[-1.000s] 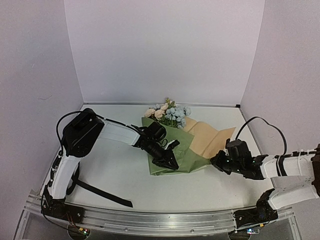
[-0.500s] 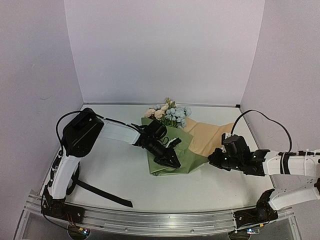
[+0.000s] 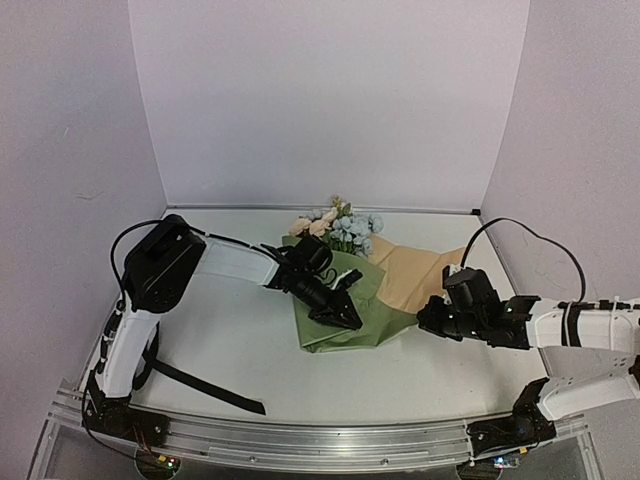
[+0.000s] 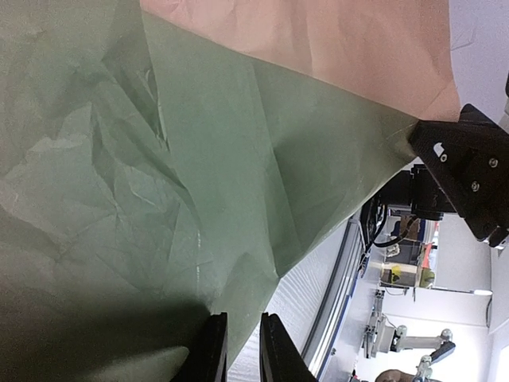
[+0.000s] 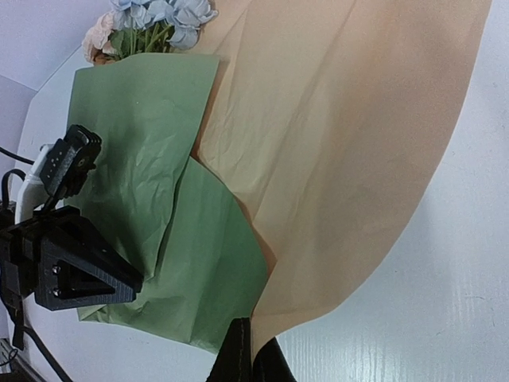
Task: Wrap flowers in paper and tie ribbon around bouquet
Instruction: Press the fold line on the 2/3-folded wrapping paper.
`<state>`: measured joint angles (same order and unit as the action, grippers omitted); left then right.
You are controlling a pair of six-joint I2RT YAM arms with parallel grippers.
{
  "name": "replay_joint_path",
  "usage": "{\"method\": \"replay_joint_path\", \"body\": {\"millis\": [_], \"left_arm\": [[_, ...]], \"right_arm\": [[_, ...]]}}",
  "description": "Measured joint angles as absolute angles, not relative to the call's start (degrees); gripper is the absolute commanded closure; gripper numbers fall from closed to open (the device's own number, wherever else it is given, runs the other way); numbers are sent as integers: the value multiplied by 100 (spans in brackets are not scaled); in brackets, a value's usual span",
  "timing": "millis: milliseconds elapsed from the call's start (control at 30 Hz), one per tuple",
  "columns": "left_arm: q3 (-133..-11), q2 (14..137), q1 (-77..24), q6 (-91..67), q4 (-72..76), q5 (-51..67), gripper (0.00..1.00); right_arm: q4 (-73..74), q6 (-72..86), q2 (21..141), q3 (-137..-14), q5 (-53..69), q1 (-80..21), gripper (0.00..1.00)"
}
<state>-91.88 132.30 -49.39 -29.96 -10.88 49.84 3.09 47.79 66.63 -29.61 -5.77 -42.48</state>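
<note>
- Right, the paper [image 3: 378, 322] lay mid-counter, folded over on itself: an olive-green flap on top toward the left, with the tan-orange side spread out to the right.
- Up at the far end of the green fold, the flowers [image 3: 340, 228] poked out. Pale blue, cream and peach blooms pointed at the back wall, and the stems were hidden under the sheet.
- Over to the left gripper [image 3: 342, 318]: it was down on the green flap, close to the flap's near edge. In its wrist view the fingers [image 4: 213, 352] stood only narrowly apart. A slit of light counter showed between them, with nothing visibly pinched.
- Now the right gripper [image 3: 430, 322]: it sat low at the paper's near-right edge, where green met tan. Its fingers [image 5: 238, 354] were pressed together on the tip of the tan sheet.
- Meanwhile the ribbon [image 3: 205, 385] lay flat on the counter [image 3: 240, 335] at near left, by the left arm's base. It was a black strip, well apart from the paper.
- Plenty of creasing showed on the green side, while the tan side lay smoother.
</note>
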Motion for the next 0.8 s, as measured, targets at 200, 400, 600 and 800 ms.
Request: {"method": "replay_joint_path", "body": {"millis": [200, 400, 600, 800], "left_arm": [[-9059, 12975, -4939, -2984, -1020, 4983, 83], [-8402, 12247, -4869, -3009, -857, 4842, 79], [-7133, 10925, -4366, -3305, -733, 3802, 78], [-6400, 10502, -3734, -3485, -751, 2821, 81]], "right_arm": [[355, 4808, 6770, -2961, -633, -4248, 100], [445, 4881, 6845, -2961, -683, -4248, 100], [458, 4907, 6871, -2961, -683, -4248, 100], [458, 4912, 7009, -2961, -662, -4248, 100]]}}
